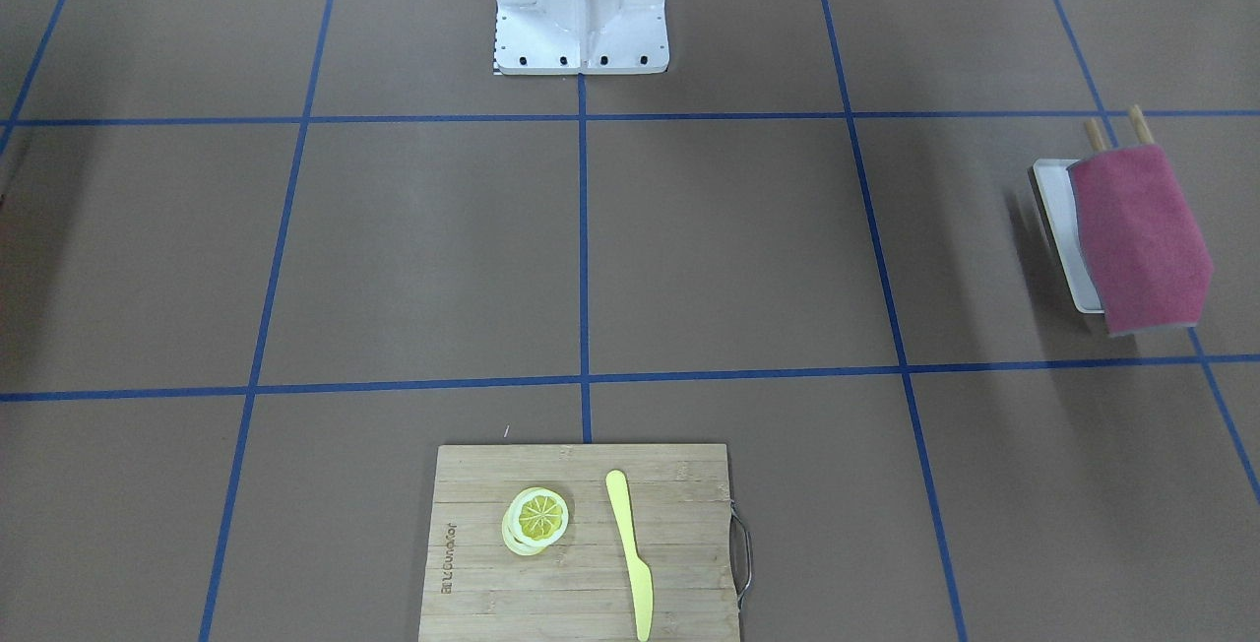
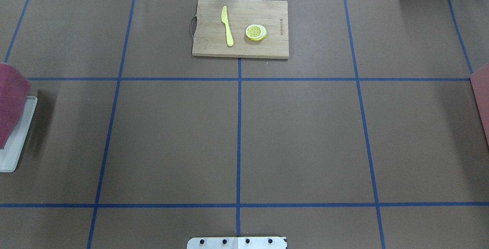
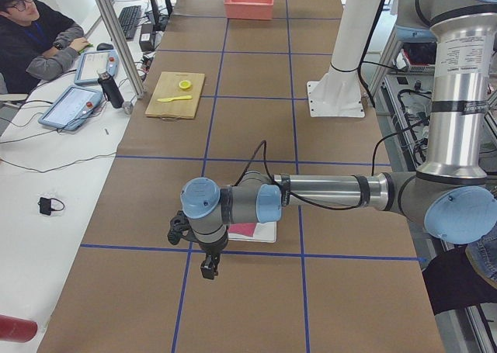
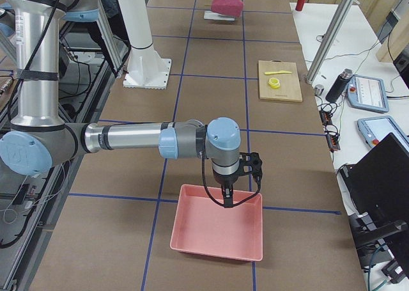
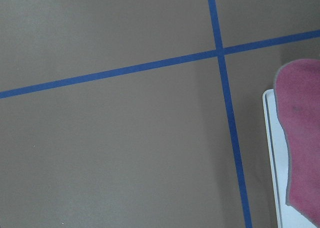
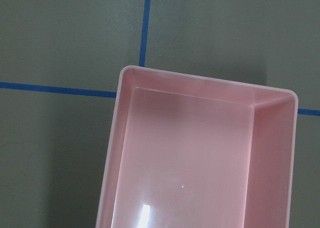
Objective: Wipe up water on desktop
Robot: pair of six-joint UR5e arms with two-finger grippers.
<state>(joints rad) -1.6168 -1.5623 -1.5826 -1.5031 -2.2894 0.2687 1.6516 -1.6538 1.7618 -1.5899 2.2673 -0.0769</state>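
**Both arms hang at opposite ends of the surface**

We see the brown surface (image 2: 305, 138) stretching across every view, flat and matte, split into big rectangles by blue tape lines (image 2: 239, 142).

The left end effector (image 3: 208, 269) hangs well above the surface at the robot's left end, pointing down, close to a tape crossing. It shows only in the side view, so we cannot tell whether its fingers are spread or pressed together. Just beside it lies a white tray (image 1: 1058, 228) with a dark pink cloth (image 1: 1140, 233) draped over it. Two wooden sticks (image 1: 1095, 135) poke out from under the cloth's edge.

The right end effector (image 4: 227, 200) hangs over a pink bin (image 4: 217, 230) at the opposite end, near the bin's far rim. Here too we cannot tell how its fingers stand.

On the operators' side, opposite the white robot base (image 1: 581, 7), rests a bamboo cutting board (image 1: 581, 544). It carries stacked lemon slices (image 1: 536, 519) and, beside them but apart, a yellow knife (image 1: 630, 553).

A person (image 3: 35, 35) sits at the adjoining white desk.
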